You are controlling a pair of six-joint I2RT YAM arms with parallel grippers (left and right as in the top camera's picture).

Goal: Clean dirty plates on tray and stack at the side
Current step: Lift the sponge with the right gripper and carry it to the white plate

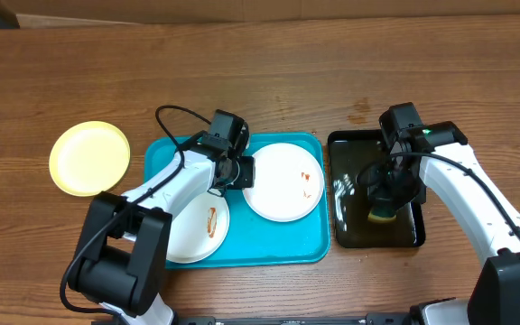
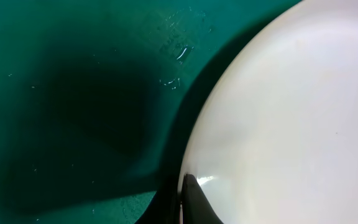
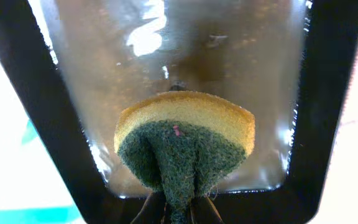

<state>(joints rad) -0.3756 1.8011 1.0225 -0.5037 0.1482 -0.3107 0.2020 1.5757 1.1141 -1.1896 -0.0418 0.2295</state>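
Two white plates lie in the turquoise tray point(image 1: 278, 248): one at the back right point(image 1: 287, 185) with reddish smears, one at the front left point(image 1: 192, 236) with a brown smear. The pale yellow plate point(image 1: 88, 158) lies on the bare wood to the tray's left. My left gripper point(image 1: 239, 171) is at the left rim of the back white plate point(image 2: 291, 112), its fingers point(image 2: 184, 202) closed on that rim above the tray floor point(image 2: 73, 93). My right gripper point(image 1: 385, 200) is shut on a yellow-and-green sponge point(image 3: 185, 137) over the black tray.
The glossy black tray point(image 1: 350, 230) holds wet liquid and sits just right of the turquoise tray; its rim point(image 3: 328, 93) frames the right wrist view. A cardboard edge point(image 1: 125, 20) runs along the far side of the table.
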